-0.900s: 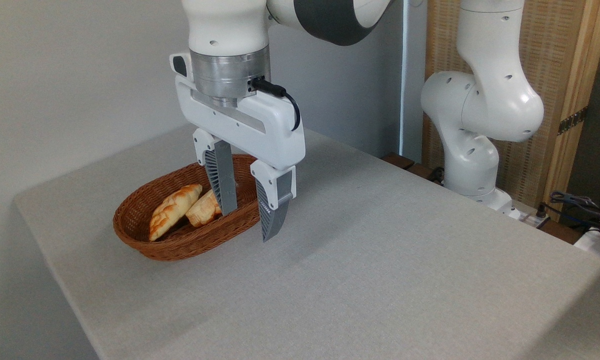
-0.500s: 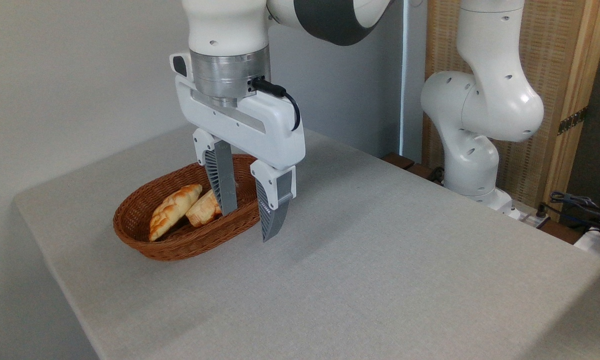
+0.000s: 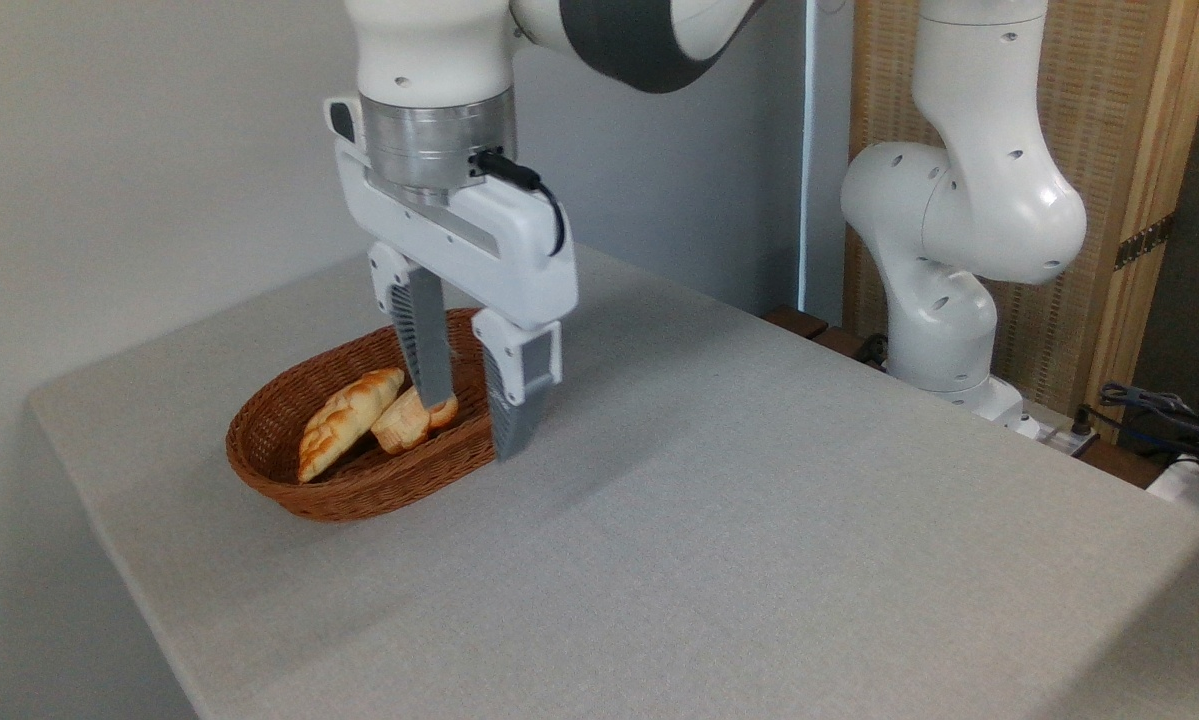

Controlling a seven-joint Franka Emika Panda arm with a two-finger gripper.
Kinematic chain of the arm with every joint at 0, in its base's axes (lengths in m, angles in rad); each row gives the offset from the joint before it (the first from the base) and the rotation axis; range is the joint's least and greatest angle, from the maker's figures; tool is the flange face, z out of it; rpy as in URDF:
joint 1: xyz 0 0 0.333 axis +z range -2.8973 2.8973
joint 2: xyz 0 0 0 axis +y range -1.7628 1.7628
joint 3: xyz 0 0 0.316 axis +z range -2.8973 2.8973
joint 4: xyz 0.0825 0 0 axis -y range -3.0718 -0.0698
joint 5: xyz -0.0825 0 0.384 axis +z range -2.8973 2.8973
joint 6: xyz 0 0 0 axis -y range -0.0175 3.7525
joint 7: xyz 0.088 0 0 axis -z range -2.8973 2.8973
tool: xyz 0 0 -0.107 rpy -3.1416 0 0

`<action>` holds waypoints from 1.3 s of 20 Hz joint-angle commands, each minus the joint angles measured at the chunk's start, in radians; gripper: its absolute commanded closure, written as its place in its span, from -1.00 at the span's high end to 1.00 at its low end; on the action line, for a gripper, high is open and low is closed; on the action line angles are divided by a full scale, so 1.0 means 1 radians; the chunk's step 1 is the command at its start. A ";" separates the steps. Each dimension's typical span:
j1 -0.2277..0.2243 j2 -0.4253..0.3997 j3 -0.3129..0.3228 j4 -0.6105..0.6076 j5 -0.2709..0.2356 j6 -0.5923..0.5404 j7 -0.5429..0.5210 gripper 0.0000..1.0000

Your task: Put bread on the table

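Wicker basket (image 3: 289, 480): brown oval, at the left of the table (image 3: 759, 500).
Braided loaf (image 3: 344, 418): golden, lying in the basket, left of the bread.
Bread (image 3: 406, 420): stubby tan roll in the basket, leaning against the loaf, partly behind one finger.
Gripper (image 3: 474, 425): pointing straight down over the basket's right end, fingers apart, holding nothing.
Arm: wrist vertical; white base at right.
Writing: none legible.

No readable text, labels, brands or numbers on anything in view
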 commanded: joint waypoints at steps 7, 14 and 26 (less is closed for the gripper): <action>-0.004 0.073 -0.188 0.000 -0.136 0.046 -0.014 1.00; -0.004 0.138 -0.277 -0.009 -0.132 0.039 -0.038 1.00; -0.005 0.212 -0.329 -0.029 -0.123 0.033 -0.038 1.00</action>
